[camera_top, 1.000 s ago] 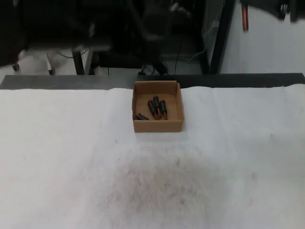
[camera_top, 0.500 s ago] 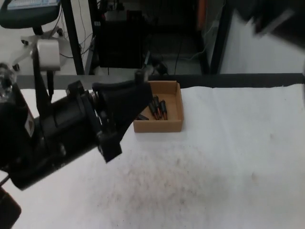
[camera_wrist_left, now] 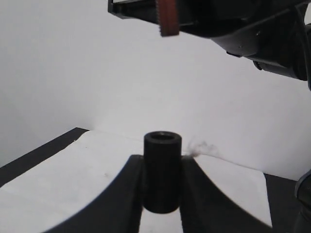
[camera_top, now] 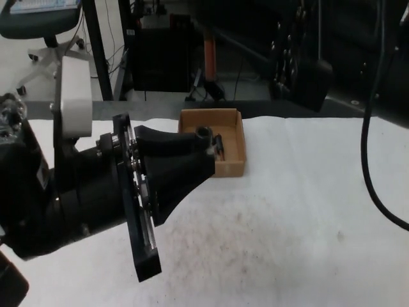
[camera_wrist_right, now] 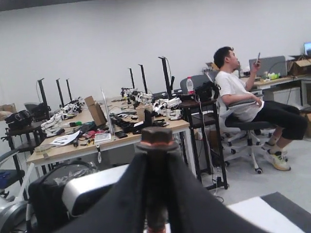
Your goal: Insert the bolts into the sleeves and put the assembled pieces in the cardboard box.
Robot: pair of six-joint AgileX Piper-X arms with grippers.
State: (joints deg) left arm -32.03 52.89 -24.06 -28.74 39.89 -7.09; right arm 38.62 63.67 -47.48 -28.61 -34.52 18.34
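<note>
My left gripper [camera_top: 203, 137] hangs in front of the cardboard box [camera_top: 233, 167], shut on a black sleeve [camera_top: 204, 132] that stands upright with its bore facing up. The left wrist view has the sleeve [camera_wrist_left: 163, 145] clamped between the two dark fingers [camera_wrist_left: 126, 194]. Above it, a little apart, hangs the copper threaded tip of a bolt [camera_wrist_left: 168, 18], held from above by the right gripper's dark body [camera_wrist_left: 243, 24]. My right gripper [camera_wrist_right: 156, 160] is shut on that bolt [camera_wrist_right: 156, 137]. Several assembled pieces [camera_top: 219, 144] lie in the box, partly hidden by the left arm.
A white cloth [camera_top: 307, 211] covers the bench, with a dark smudge [camera_top: 230, 236] in the middle. The left arm's bulky body [camera_top: 77, 192] covers the bench's left side. A black cable [camera_top: 369, 160] hangs over the right side.
One second ago the bench held just the box. The left arm has since come down from the top left and brought the sleeve before the box, and dark arm parts moved in across the top.
</note>
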